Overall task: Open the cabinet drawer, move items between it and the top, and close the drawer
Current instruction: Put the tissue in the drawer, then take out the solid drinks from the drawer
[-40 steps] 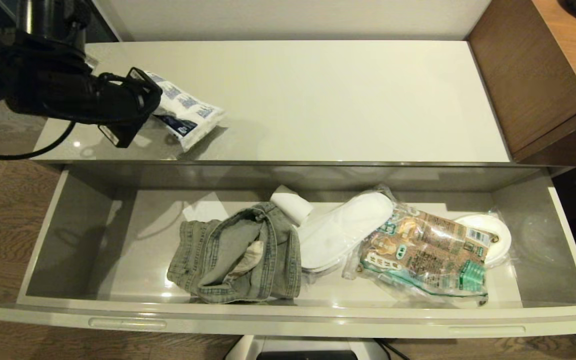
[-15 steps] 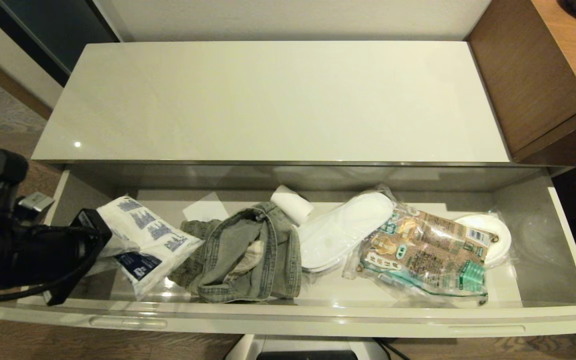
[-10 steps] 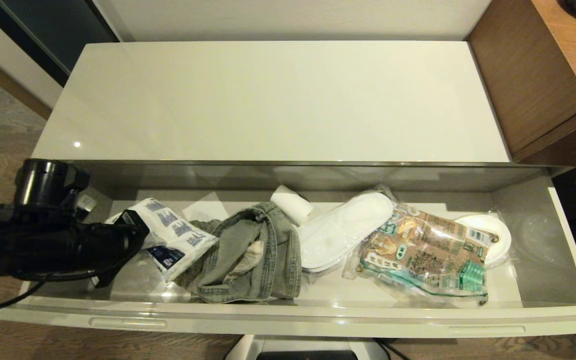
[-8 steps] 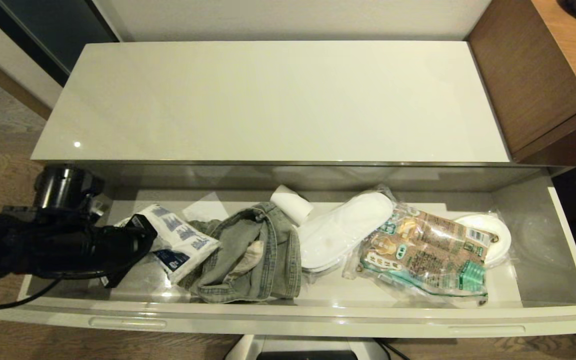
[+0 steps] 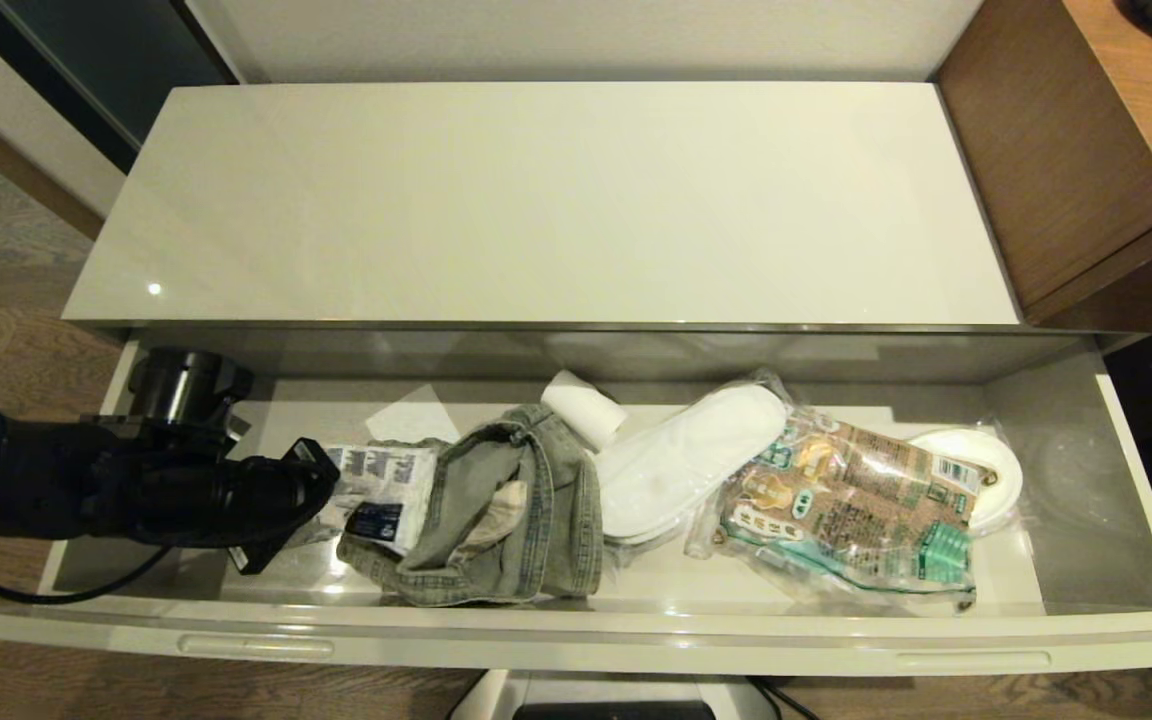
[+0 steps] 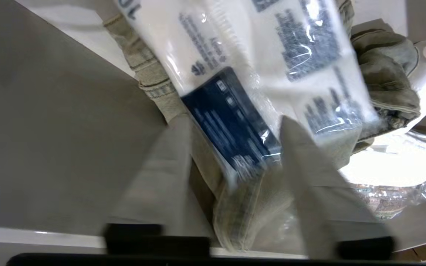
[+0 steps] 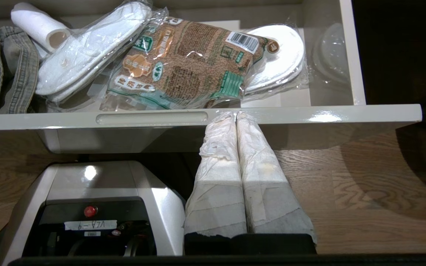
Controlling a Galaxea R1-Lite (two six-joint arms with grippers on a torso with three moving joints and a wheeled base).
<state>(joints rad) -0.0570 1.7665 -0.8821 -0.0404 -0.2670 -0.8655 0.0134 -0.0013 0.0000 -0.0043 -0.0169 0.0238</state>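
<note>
Nearest to me, my right gripper (image 7: pixel 237 114) hangs low in front of the drawer (image 5: pixel 576 640), its fingers pressed together on nothing. Inside the drawer, my left gripper (image 5: pixel 321 490) reaches in from the left end. Its fingers (image 6: pixel 309 177) are spread apart, and the white pack (image 5: pixel 381 485) lies just ahead of them, resting on the denim garment (image 5: pixel 496 520). I think the pack is let go. Its long side points away from the fingers. The crinkly bag (image 5: pixel 846 505) lies toward the right end, on the slippers (image 5: pixel 676 465), much closer to my right arm. Behind it all is the cream cabinet top (image 5: pixel 556 200).
</note>
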